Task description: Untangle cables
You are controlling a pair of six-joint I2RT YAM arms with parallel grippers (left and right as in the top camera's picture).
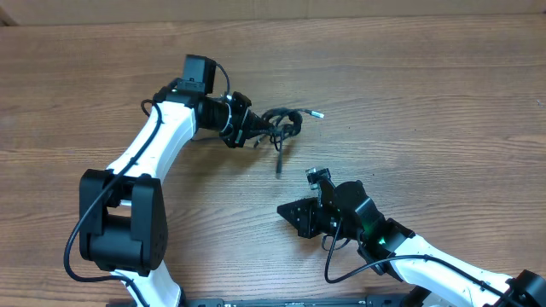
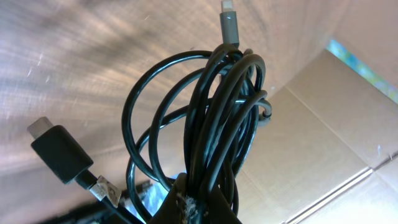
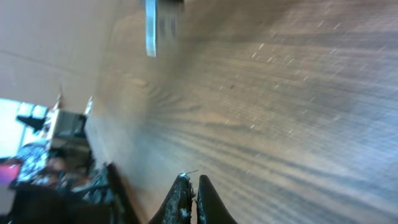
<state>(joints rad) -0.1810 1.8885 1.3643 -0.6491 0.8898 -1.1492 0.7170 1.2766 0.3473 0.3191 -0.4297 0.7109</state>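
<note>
The cables (image 1: 280, 124) are a tangled bundle of thin black cord, lifted off the table behind centre. My left gripper (image 1: 247, 128) is shut on the bundle. In the left wrist view the loops (image 2: 211, 124) rise out of the pinched fingers of the left gripper (image 2: 198, 202). A black plug (image 2: 59, 152) hangs at the left and a grey plug (image 2: 229, 25) points up. One loose end (image 1: 279, 162) dangles towards the table. My right gripper (image 1: 283, 210) is shut with nothing between its fingers, in front of the bundle. In the right wrist view the right gripper (image 3: 194, 183) is sharp, with a plug end (image 3: 151, 28) far ahead.
The wooden table (image 1: 426, 128) stretches around both arms. A beige tiled surface lies beyond the table's edge and shows behind the coil (image 2: 323, 124). The left arm's white link (image 1: 153, 145) crosses the left half of the table.
</note>
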